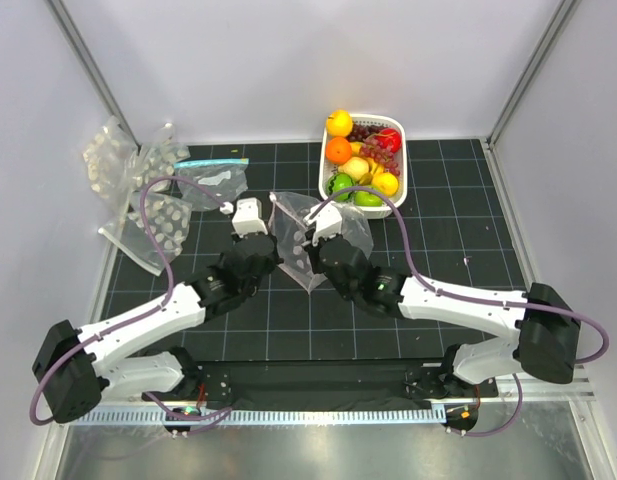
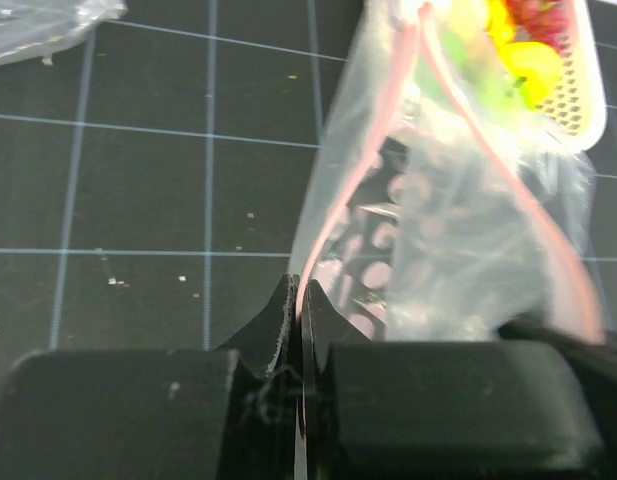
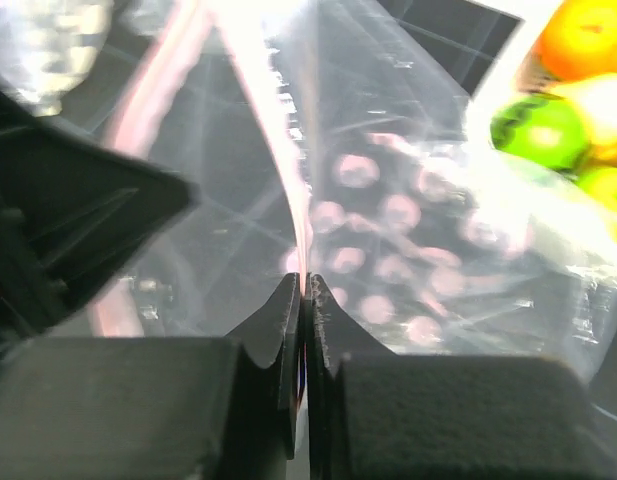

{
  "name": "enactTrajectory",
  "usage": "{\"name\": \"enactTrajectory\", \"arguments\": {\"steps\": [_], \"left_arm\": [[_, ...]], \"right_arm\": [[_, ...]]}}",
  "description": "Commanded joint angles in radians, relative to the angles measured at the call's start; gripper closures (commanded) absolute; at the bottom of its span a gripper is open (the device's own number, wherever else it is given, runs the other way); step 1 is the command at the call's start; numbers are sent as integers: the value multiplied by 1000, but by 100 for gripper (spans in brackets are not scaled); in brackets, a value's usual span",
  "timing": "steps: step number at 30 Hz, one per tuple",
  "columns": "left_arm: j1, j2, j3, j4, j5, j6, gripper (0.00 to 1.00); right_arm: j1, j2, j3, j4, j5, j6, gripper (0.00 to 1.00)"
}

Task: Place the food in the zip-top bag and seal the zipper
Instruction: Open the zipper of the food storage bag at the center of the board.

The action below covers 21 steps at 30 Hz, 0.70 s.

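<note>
Clearly the bag [image 1: 306, 245] is a light, limp thing: thin clear film with white dots, creased and sagging, with no stiffness of its own. It sits at mid-desk between the two arms, just in front of the basket [image 1: 402, 160]. Whether its lower corner touches the desk [image 1: 468, 240] I cannot tell.

The film looks slippery and would likely bunch or slide in a pinch. The zipper [image 3: 298, 215], the thicker pink strip along the mouth, is the better place to hold it, and both arms have it there. The left gripper [image 2: 300, 305] is closed tight on the strip, which runs straight up out of its tips. The right gripper [image 3: 304, 295] pinches the strip the same way, its jaws nearly together. The two pink lips part above the left gripper, so the mouth looks at least partly open. To my eye, pulling the two holds apart should widen it. Too hard a tug could slip the strip from the tips.

The bag appears to hold nothing, since only dots and the dark desk show through it. The basket is full of fruit [image 1: 338, 150]: oranges, a lemon, green apples, red grapes. A pile of spare bags [image 1: 138, 190] lies at the far left.
</note>
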Motion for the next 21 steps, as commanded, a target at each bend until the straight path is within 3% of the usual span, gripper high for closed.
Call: {"name": "enactTrajectory", "arguments": {"steps": [1,4,13,17,21], "left_arm": [[2,26,60,-96,-130,-25,97],[9,8,57,-121,-185,-45,95],[71,29,46,-133,-151,-76,93],[71,60,69,-136,-104,-59,88],[72,45,74,-90,36,-4,77]], "right_arm": [[3,-27,53,-59,215,25,93],[3,-39,81,-124,367,5,94],[-4,-188,38,-149,539,-47,92],[-7,-238,2,-95,493,-58,92],[-6,-229,-12,-70,337,-51,92]]}}
